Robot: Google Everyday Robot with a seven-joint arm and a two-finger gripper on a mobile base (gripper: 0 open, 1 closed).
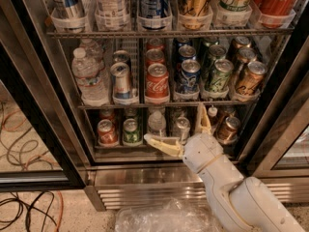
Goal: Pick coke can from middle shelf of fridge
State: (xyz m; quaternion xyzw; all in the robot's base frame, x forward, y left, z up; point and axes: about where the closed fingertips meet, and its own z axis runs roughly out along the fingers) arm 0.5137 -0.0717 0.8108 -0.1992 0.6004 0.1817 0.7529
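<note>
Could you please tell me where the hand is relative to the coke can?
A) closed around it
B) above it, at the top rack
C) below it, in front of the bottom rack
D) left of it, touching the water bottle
C: the hand is open in front of the bottom rack, below the coke can, which stands untouched on the middle shelf.

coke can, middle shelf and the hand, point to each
coke can (157,85): camera view, red label face.
middle shelf (130,105): camera view, front rail.
hand (174,123): camera view, between open fingertips, before the bottom shelf.
</note>
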